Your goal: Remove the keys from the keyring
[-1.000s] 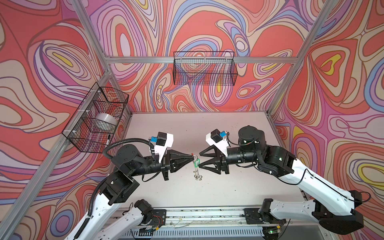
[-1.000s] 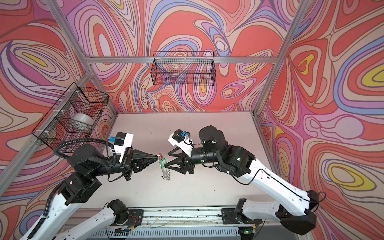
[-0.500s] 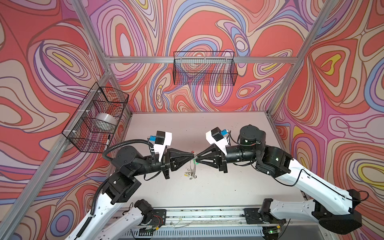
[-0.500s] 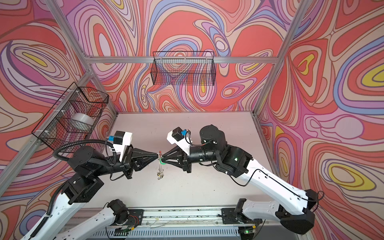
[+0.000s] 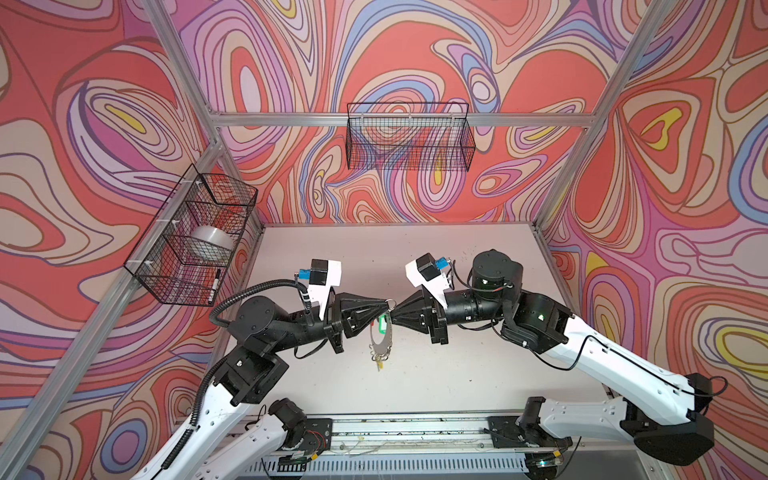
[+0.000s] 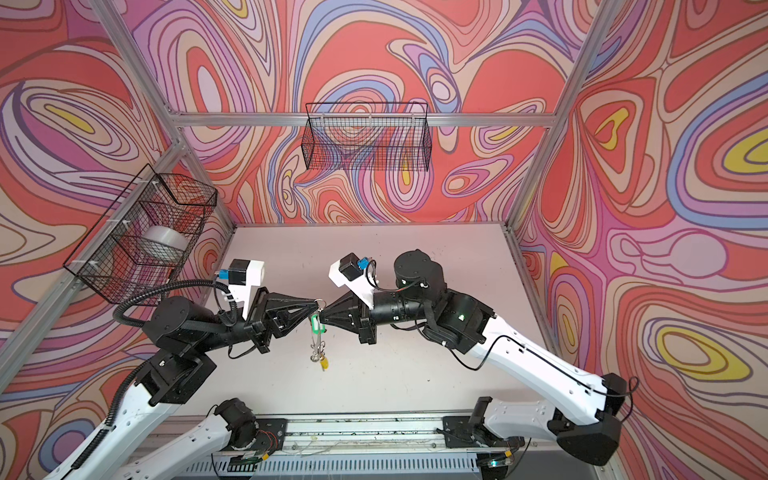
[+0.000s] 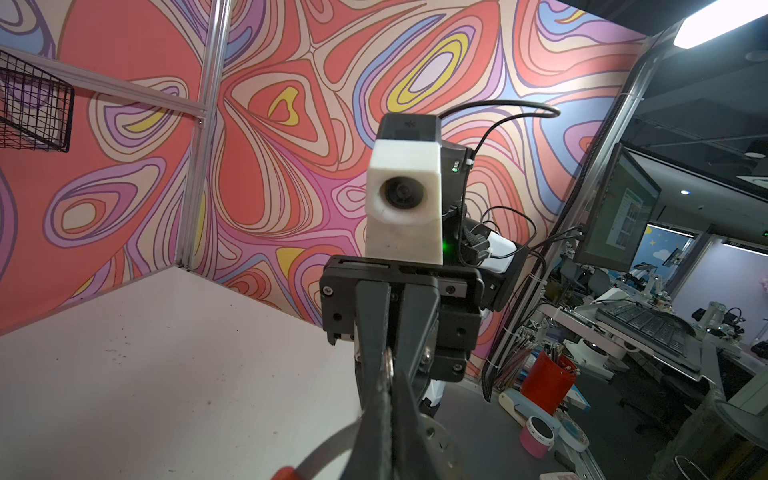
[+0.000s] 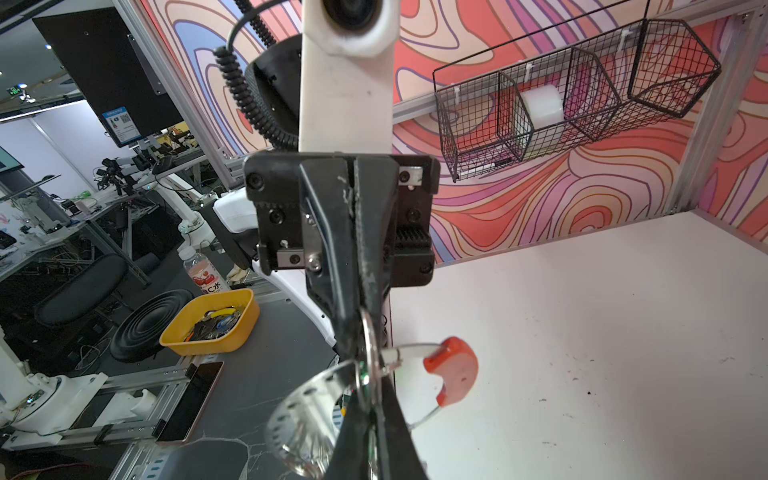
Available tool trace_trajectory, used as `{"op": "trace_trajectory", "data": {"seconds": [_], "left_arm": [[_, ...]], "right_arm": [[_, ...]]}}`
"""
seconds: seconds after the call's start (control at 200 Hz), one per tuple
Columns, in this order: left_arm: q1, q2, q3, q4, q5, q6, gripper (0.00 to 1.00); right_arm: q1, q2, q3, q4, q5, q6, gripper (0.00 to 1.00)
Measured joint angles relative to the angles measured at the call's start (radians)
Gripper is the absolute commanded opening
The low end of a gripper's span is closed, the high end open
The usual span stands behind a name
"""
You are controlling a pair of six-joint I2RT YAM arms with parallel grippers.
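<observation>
Right gripper (image 5: 397, 314): clamped tight. From the wrist views its tips look pinched on the grey band just below the little split ring (image 8: 368, 345) that sticks up at the top of the keyring (image 8: 297, 409).
Left gripper (image 5: 386, 309): clenched too, nose to nose with the right one, biting that little split ring.
Keyring: up in the air over the middle of the table (image 5: 457, 365), hanging straight down from where the two tips meet. The red segment (image 8: 453, 368) curls off to one side.
Green-tag key (image 6: 316, 323): right under the tips, tucked against the upper part of the keyring.
Yellow-tag key (image 6: 324, 364): dangling at the very bottom, clear of the table as far as I can tell.
Step in hand: I'd say it's working the first key loose. One arm anchors the big ring and the other has that key's split ring. Neither key is off yet.
Next move: my guess is the right one holds dead steady while the left one walks the split ring along the curve to wherever the big ring opens. I can't spot the gap from here. It wants a slow, small pull that follows the ring, not a straight yank.
Watch out: that's thin wire in smooth tips, so it could easily pop out.
</observation>
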Motion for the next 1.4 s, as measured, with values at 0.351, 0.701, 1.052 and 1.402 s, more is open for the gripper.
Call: {"op": "trace_trajectory", "data": {"seconds": [0.351,0.701,1.052,1.402], "left_arm": [[0.000,-0.002,-0.008,0.047,-0.011,-0.025,0.00],[0.000,-0.028,-0.001,-0.018,-0.018,0.023,0.00],[0.000,-0.035,0.004,-0.056,-0.018,0.061,0.00],[0.000,-0.034,0.004,-0.055,-0.014,0.063,0.00]], "right_arm": [[0.002,0.011,-0.034,0.124,-0.013,0.043,0.00],[0.008,-0.005,-0.032,0.041,0.032,0.032,0.39],[0.008,-0.095,-0.006,-0.088,0.130,0.008,0.49],[0.008,-0.063,0.018,0.037,0.118,0.040,0.40]]}}
